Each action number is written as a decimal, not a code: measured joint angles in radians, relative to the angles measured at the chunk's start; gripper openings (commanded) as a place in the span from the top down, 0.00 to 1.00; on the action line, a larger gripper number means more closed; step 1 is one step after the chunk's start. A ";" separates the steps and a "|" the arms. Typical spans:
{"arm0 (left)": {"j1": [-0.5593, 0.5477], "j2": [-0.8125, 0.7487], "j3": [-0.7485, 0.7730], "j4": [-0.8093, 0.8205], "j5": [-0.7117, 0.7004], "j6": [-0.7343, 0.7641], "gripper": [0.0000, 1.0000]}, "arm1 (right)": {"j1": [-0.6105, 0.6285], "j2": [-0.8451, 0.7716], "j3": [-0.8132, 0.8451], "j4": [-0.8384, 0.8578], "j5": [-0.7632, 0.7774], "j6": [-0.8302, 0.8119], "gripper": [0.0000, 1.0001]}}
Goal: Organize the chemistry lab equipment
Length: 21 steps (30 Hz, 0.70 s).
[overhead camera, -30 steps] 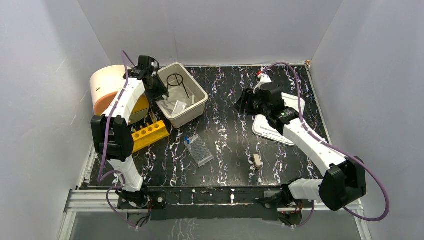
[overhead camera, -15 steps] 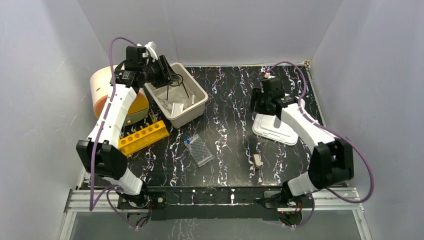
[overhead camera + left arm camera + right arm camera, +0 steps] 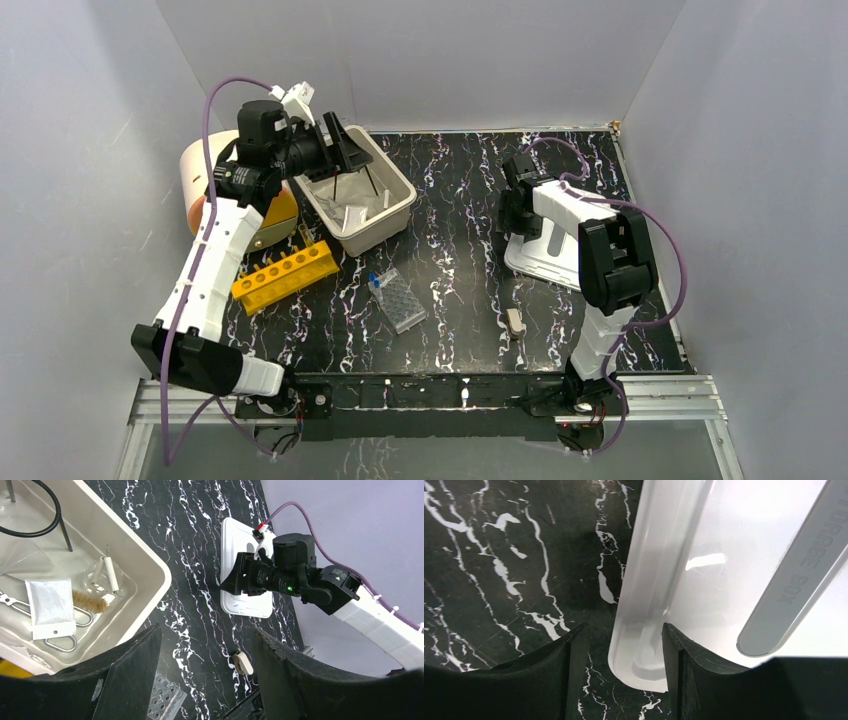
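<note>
My left gripper (image 3: pixel 345 150) hangs open and empty above the beige tub (image 3: pixel 398 214). In the left wrist view the tub (image 3: pixel 150 560) holds the black wire stand (image 3: pixel 31 530), a white packet (image 3: pixel 50 607), a small brush (image 3: pixel 90 601) and a clear beaker (image 3: pixel 102 572). On the table lie the yellow tube rack (image 3: pixel 285 273), the clear well tray (image 3: pixel 398 300) and a small beige piece (image 3: pixel 515 322). My right gripper (image 3: pixel 512 213) is down at the left edge of the white lid (image 3: pixel 560 255). Its open jaws straddle the lid's rim (image 3: pixel 649 580).
A cream and orange round container (image 3: pixel 215 175) stands at the back left, beside the tub. White walls close in the table on three sides. The grey slot of the lid (image 3: pixel 794 580) runs near my right gripper (image 3: pixel 624 627).
My left gripper has risen out of the tub and opened. My right gripper has swung back and lowered onto the lid's left edge.
</note>
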 measured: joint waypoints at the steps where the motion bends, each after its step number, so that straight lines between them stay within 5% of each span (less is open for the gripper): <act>1: 0.000 -0.011 -0.007 0.001 -0.005 0.000 0.35 | 0.000 0.006 0.000 -0.006 0.008 0.005 0.43; 7: 0.000 -0.044 -0.018 0.000 -0.051 0.001 0.34 | 0.000 0.018 0.000 -0.008 0.014 0.026 0.62; 15: 0.000 -0.044 -0.018 -0.011 -0.077 0.008 0.29 | 0.003 0.055 0.010 -0.003 0.030 0.069 0.57; 21: 0.000 -0.043 -0.018 -0.012 -0.088 0.010 0.18 | 0.008 0.057 0.010 -0.005 0.066 0.103 0.81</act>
